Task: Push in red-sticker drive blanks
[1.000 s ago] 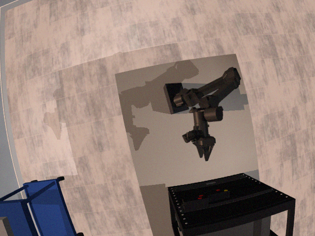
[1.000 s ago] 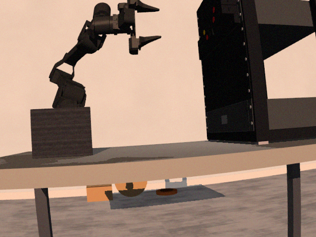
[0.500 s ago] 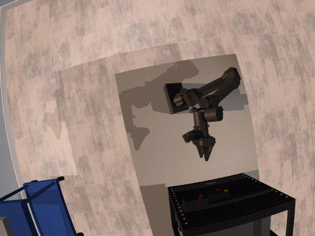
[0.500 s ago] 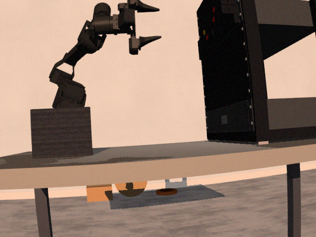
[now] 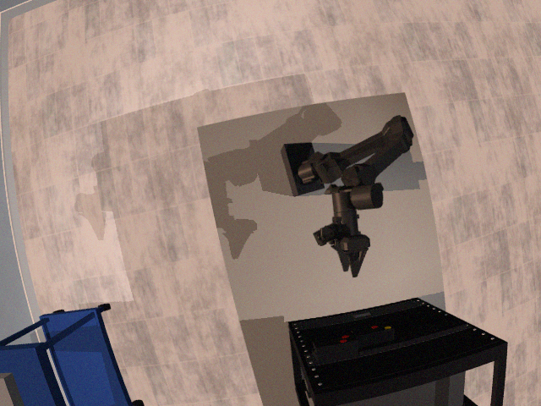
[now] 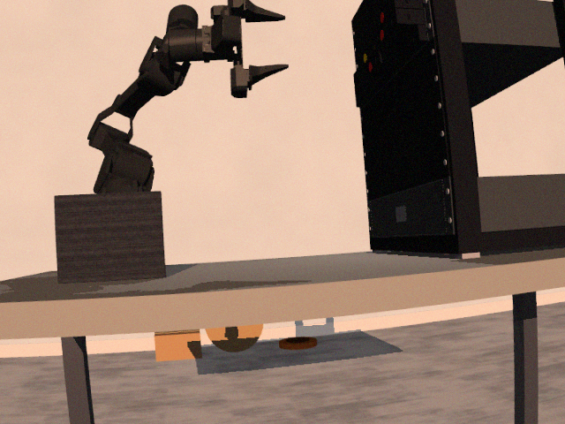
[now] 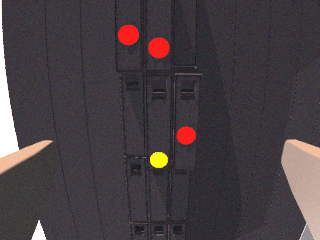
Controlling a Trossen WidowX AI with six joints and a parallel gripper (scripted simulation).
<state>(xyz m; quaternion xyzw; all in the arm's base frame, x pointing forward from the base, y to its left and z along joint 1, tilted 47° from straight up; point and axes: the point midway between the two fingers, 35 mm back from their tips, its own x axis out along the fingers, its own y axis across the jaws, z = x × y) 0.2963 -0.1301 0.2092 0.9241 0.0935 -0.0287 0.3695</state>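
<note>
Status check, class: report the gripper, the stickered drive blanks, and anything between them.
Gripper open, empty, short of the rack. Three red stickers and one yellow sticker in wrist view, blanks untouched. Nothing in the gap.

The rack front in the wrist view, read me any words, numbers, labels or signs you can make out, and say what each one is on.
No readable text in any view.
Rack front: no words or numbers, only round coloured stickers on the drive blanks.
Red stickers: plain, no print.
Yellow sticker: plain, no print.
Small grey patch on the rack's lower panel: too small to tell whether it carries text.
</note>
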